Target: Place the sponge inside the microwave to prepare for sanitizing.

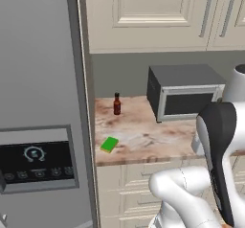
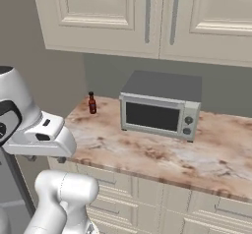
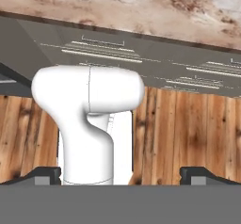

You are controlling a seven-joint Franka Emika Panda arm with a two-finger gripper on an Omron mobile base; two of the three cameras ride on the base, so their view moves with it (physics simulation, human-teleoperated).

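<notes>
While the gripper [image 3: 120, 173] stands wide open, empty, the sponge [image 1: 109, 144], bright green, yellow-edged, lies flat lower-left on the counter [image 1: 143, 136].

The glossy white arm [image 1: 184, 193] has rounded, tube-like links and a dark, near-black joint band.

Sponge [image 1: 109, 144]: bright green top, yellow edge layer. 
Countertop [image 1: 143, 136]: marbled beige-pink stone, brown veining, white patches. 
Small bottle [image 1: 116, 104]: dark brown, black cap. 
Countertop oven [image 2: 161, 106]: dark grey top, light silver-grey front, black glass window, two grey knobs. 
Upper cabinets [image 2: 147, 16]: cream, panelled. 
Lower drawers [image 2: 162, 203]: cream, same tone. 
Back wall [image 1: 119, 74]: flat grey. 
Tall unit at left [image 1: 38, 78]: plain grey; inset panel black with pale icons. 
Floor [image 3: 188, 133]: reddish-brown wood planks, dark grain streaks.
</notes>
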